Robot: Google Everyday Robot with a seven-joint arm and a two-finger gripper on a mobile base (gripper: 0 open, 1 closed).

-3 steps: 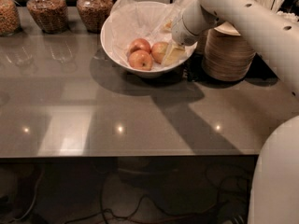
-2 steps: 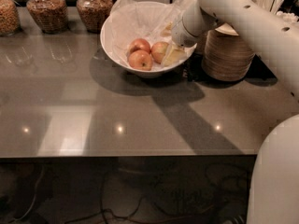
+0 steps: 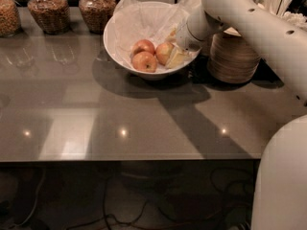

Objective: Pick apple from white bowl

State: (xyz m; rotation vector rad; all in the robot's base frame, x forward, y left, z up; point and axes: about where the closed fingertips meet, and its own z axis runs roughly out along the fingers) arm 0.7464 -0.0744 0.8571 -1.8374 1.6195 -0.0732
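Note:
The white bowl, lined with crinkled paper, stands at the back of the grey table. Three red apples lie in it: one at the back left, one at the front, and one on the right with a yellow-green patch. My gripper reaches down into the bowl's right side from the white arm. It is right against the right-hand apple and hides that apple's right edge.
A stack of beige disposable bowls stands just right of the white bowl, under the arm. Glass jars of dry food line the back left. A holder of white utensils is at the back right. The table's front edge crosses below.
The gripper has shifted slightly inside the bowl. The right-hand apple still shows at its left.

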